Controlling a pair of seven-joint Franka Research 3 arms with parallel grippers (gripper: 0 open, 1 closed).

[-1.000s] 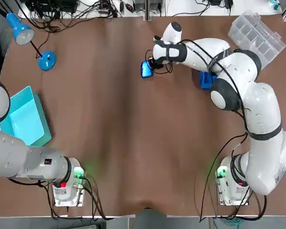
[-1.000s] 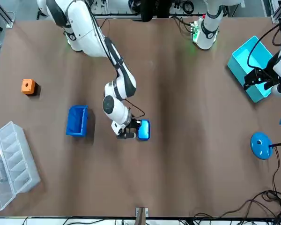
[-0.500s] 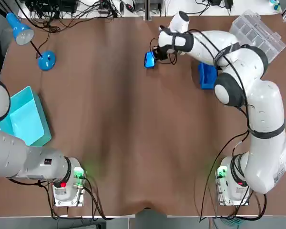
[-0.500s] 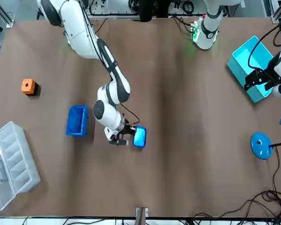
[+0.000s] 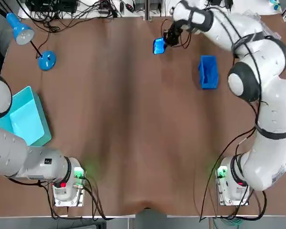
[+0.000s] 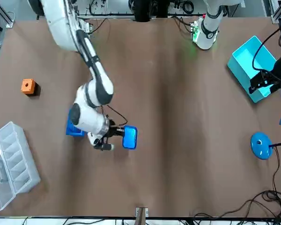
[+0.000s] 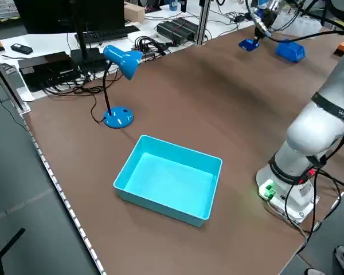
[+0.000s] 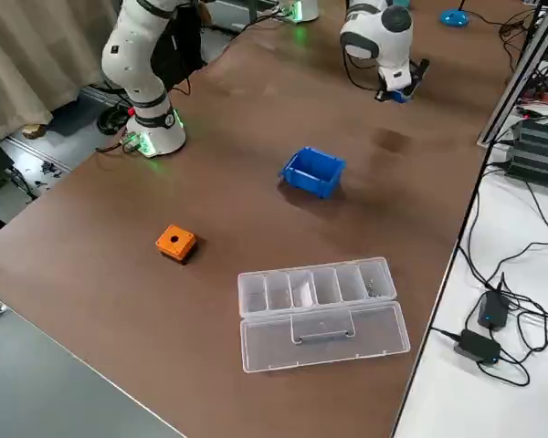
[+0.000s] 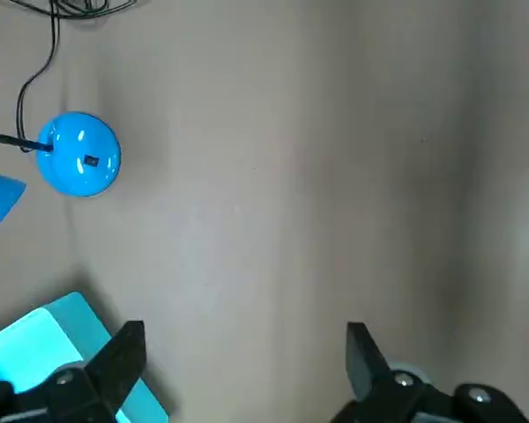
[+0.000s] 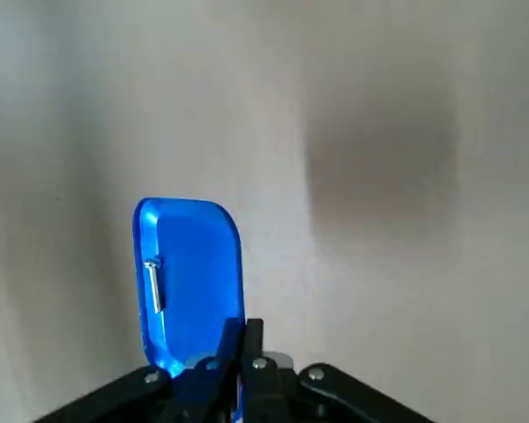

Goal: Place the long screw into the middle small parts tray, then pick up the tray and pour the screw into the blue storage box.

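The right claw (image 10: 244, 330) is clamped on the rim of one small parts tray (image 10: 198, 273), a glossy blue plastic dish with rounded corners. The tray is held clear of the matte brown worktop (image 5: 124, 119), near its far edge, and its shadow falls apart from it. One long screw (image 10: 153, 284), thin and silvery, lies inside along a side wall. Only the right wrist view shows the screw; in the top and front views the tray is just a blue patch beside the claw.

One blue storage bin (image 5: 208, 71), dark blue, boxy and open-topped, stands on the worktop well apart from the tray, on the robot's right.

The left claw (image 9: 242, 352) hangs with its two black fingers apart and nothing between them, over the left side of the worktop near one turquoise box (image 7: 169, 183), a shallow, smooth rectangle. One blue desk lamp (image 7: 121, 62) with a round base stands near the far left corner.

The front and right side views add one orange cube (image 8: 175, 241) and one clear plastic compartment organiser (image 8: 320, 310), lid open.
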